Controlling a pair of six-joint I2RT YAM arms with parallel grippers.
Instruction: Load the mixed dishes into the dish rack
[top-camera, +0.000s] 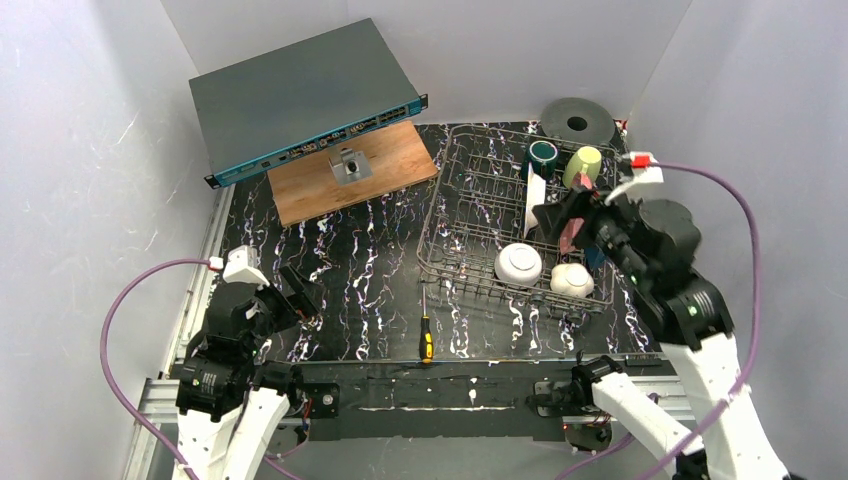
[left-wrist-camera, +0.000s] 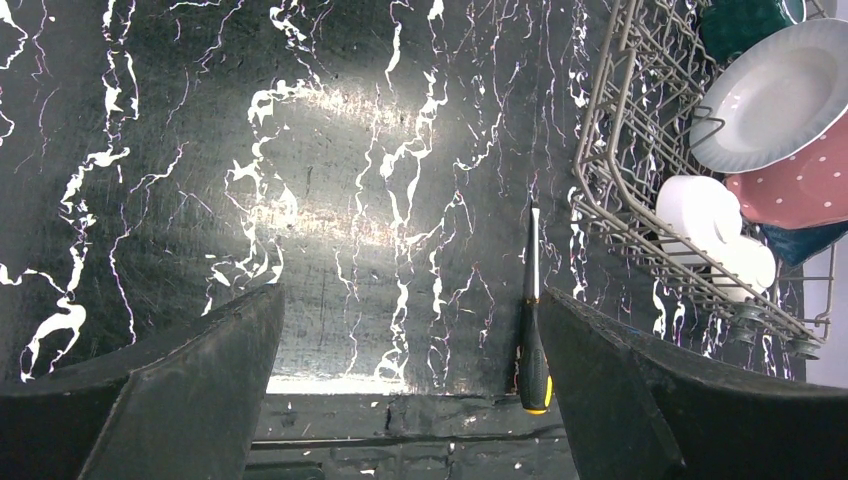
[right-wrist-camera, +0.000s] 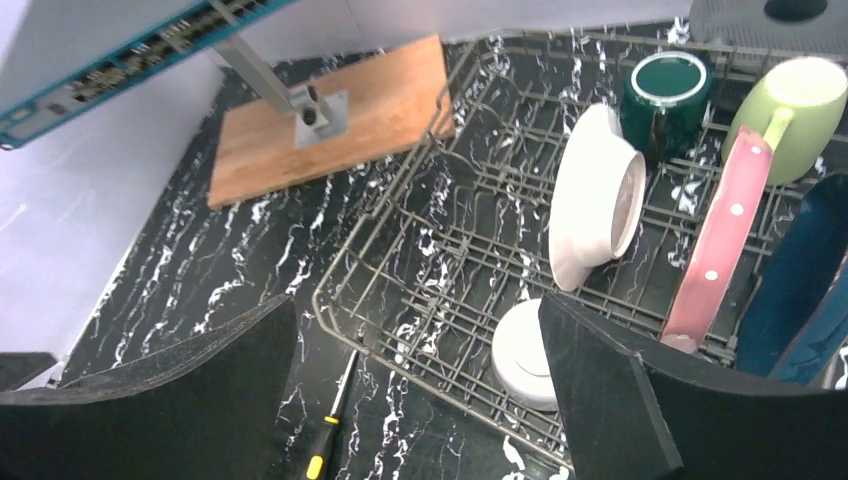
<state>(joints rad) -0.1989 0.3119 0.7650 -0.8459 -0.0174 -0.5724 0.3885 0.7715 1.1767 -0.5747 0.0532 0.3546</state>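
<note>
Right gripper (right-wrist-camera: 415, 305) first: lift straight up, clear of plate rims, before swinging away; no sideways drift toward pink plate (right-wrist-camera: 720, 240) just beside. Looks like loading done: white plate (right-wrist-camera: 590, 195), pink plate and blue plate (right-wrist-camera: 790, 280) on edge between tines of rack (right-wrist-camera: 330, 300), teal mug (right-wrist-camera: 665, 95) and green mug (right-wrist-camera: 795, 105) at far end, bowl (right-wrist-camera: 520, 355) and flower dish (top-camera: 572, 280) by near rim. Splayed wide, holding nothing, hanging over rack. Left gripper (left-wrist-camera: 410, 295) equally wide, empty, low over desk (left-wrist-camera: 150, 150); screwdriver (left-wrist-camera: 533, 330) best left alone.
</note>
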